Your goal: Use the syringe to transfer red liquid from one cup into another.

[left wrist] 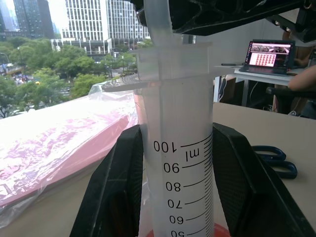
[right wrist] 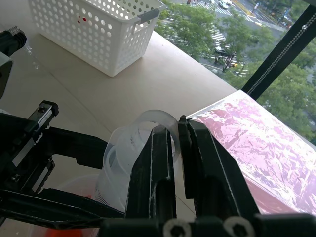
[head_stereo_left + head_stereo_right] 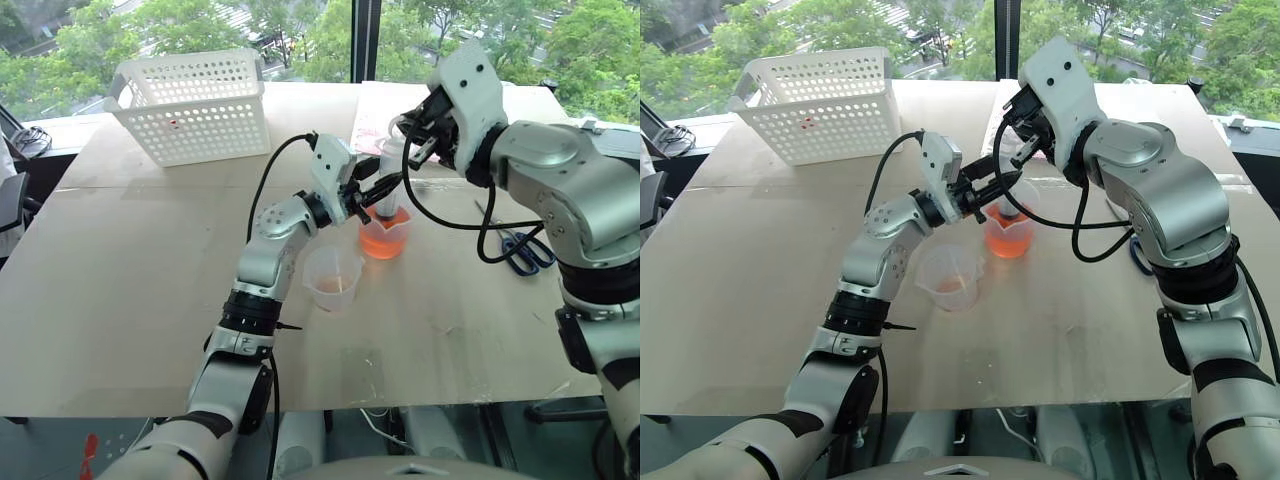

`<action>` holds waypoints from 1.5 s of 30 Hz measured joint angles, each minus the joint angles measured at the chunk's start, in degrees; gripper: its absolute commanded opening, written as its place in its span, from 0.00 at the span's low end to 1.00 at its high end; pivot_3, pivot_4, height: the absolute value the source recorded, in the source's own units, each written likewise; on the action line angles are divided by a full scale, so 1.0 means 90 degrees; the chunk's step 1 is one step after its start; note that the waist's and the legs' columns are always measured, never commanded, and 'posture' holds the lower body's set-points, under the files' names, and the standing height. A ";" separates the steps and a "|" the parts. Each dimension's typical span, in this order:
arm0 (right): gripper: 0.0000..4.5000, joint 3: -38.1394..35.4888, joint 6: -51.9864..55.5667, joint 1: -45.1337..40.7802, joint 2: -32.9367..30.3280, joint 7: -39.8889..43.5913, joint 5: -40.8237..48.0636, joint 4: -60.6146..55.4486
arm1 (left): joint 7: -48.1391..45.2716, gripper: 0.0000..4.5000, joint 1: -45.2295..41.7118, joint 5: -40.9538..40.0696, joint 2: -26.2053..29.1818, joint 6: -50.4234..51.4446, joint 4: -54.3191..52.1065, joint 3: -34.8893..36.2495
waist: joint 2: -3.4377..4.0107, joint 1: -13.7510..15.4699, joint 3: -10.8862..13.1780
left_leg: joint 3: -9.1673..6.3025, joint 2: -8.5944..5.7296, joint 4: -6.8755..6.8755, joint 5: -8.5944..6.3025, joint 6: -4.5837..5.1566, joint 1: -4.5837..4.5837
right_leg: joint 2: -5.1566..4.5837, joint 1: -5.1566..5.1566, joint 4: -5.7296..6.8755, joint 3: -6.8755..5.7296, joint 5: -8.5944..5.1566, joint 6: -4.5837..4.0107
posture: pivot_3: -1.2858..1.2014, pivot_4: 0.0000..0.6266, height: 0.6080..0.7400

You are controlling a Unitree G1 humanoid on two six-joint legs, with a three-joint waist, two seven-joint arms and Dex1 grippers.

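- Clamping the syringe barrel, the left gripper holds it upright, tip down in the tall cup of red liquid; the right gripper pinches the plunger top.
- Pulling off-axis could tip that cup, or jerk the tip out; spill likely.
- Tip and seal are hidden; the short cup, just beside, looks almost empty.

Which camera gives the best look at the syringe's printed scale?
The left wrist view: the syringe stands close up between the left end effector's fingers, numbers readable. The eye views show it small above the orange cup; the right wrist view shows its top.
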 measured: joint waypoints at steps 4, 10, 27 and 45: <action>0.00 0.0000 -0.0006 -0.0051 -0.0025 0.0039 -0.0010 0.0006 | 0.0000 0.32 0.0007 0.0000 0.0000 0.0012 -0.0027 0.0000 | 0.0000 -0.0027 0.0000 | -0.0001 0.0000 -0.0001 0.0000 0.0000 0.0000 | 0.0000 0.0000 -0.0001 0.0001 0.0000 0.0000 | 0.52 0.24 1.00; 0.00 0.0000 -0.0050 -0.0060 -0.0054 0.0089 -0.0029 0.0011 | 0.0000 0.32 0.0035 0.0000 -0.0006 0.0019 -0.0038 -0.0001 | 0.0000 -0.0079 0.0000 | -0.0004 0.0000 -0.0002 0.0000 0.0000 0.0000 | 0.0000 0.0000 -0.0001 0.0001 0.0000 0.0000 | 0.52 0.24 1.00; 0.00 0.0014 -0.0247 -0.0091 -0.0149 0.0206 -0.0045 0.0063 | 0.0001 0.32 0.0071 -0.0006 -0.0035 0.0024 -0.0038 -0.0001 | 0.0001 -0.0079 0.0001 | -0.0006 0.0000 -0.0007 0.0000 0.0000 -0.0001 | -0.0001 -0.0003 -0.0003 0.0002 0.0000 0.0000 | 0.52 0.24 1.00; 0.98 -0.3111 -0.1030 0.2653 -0.1074 0.2708 0.2381 -0.0495 | -0.0120 0.32 0.0058 -0.0258 -0.0079 0.0136 -0.0187 0.0033 | 0.0014 -0.0043 0.0012 | -0.0014 -0.0001 -0.0016 -0.0002 0.0003 -0.0002 | -0.0002 0.0001 -0.0023 0.0008 0.0001 0.0003 | 0.52 0.24 1.00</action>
